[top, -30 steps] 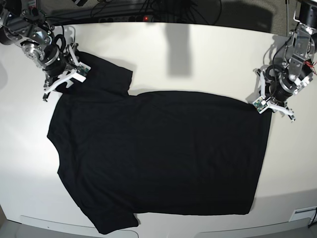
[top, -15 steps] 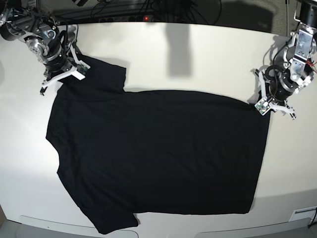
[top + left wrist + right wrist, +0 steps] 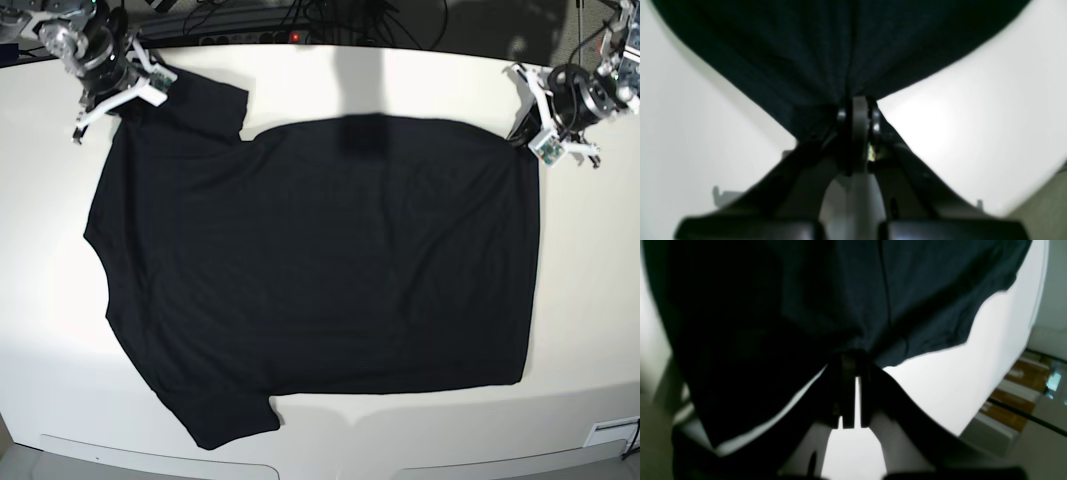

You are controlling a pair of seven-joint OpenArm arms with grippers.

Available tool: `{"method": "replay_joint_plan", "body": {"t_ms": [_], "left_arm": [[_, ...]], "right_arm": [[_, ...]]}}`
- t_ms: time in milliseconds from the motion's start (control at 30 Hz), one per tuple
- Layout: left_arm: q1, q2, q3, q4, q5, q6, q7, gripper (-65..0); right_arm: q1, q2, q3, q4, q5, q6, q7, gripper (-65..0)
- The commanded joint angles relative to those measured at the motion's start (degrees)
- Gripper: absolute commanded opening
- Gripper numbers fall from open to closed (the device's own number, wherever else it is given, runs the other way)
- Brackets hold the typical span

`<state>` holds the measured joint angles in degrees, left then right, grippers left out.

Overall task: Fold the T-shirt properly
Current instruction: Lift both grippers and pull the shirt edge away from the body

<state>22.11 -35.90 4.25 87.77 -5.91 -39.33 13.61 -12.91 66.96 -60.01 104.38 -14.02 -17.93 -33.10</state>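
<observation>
Starting at the left of the base view, the right gripper sits at the far-left corner of the white table, close to the table's back edge, its jaws pressed together on the cloth of the T-shirt at the shoulder by the upper sleeve. A broad strip of bare table runs down the left side between the shirt and the table edge. The shirt is spread across most of the tabletop with its back edge lifted off the table, plain black side up, sleeves toward the left and the straight hem toward the right; its lower sleeve reaches near the front edge. Bare surface shows behind the shirt's middle and along the front. At the far right, the left gripper pinches the hem's back corner, jaws closed on the fabric. More open table lies to the right of the hem. Both wrist views show dark cloth bunched between closed fingertips.
</observation>
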Motion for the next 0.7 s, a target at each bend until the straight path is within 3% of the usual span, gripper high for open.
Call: {"method": "replay_joint_plan", "body": {"t_ms": [0, 233, 400, 667], "left_arm": [[1.60, -0.61, -1.49, 1.46, 0.28, -0.67, 0.48, -65.0], [10.80, 2.93, -11.17, 7.02, 0.50, -0.67, 0.46, -65.0], [12.31, 3.96, -14.82, 8.48, 0.26, -0.67, -0.48, -65.0], [10.47, 3.98, -15.47, 8.61, 0.26, -0.67, -2.99, -65.0]], "right_arm": [[-1.20, 1.44, 0.37, 0.85, -1.25, -2.56, -0.37, -65.0], [-8.74, 1.27, 0.37, 1.92, -5.81, -7.15, -2.40, -65.0], [-9.51, 1.27, 0.72, 5.60, -7.02, -8.37, -4.04, -65.0], [-9.49, 1.22, 10.78, 11.52, -4.31, -8.81, -4.31, -65.0]]}}
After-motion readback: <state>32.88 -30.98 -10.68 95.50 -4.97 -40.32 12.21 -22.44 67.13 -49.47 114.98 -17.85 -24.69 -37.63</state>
